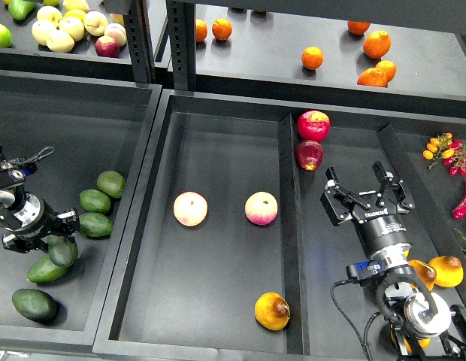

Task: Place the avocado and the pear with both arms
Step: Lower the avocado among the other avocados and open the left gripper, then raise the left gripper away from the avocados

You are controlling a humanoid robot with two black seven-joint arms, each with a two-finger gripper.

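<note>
Avocado (62,250), dark green and egg-shaped, is clamped between the fingers of the left gripper (59,244) in the left bin, held over a lighter green avocado (42,271) that lies just below and partly hidden under it. Pear (272,310), orange-yellow with a reddish-brown blotch, rests near the front wall of the middle bin (218,124), below and to the left of the right gripper (366,194), which is spread open and empty in the right bin.

The step in hand is judged to be the carrying of the avocado to its place. A firm hold should be kept, since a smooth rounded skin could slip, and the fruit should be lowered to a free spot in the left bin. Three more avocados (95,201) lie up and to the right of the left gripper, close enough to be brushed. For the pear, the divider (291,248) between the right gripper and the fruit must be crossed high. Two pale pink-yellow fruits (190,208) sit well apart from the pear, so open floor is left around it.
</note>
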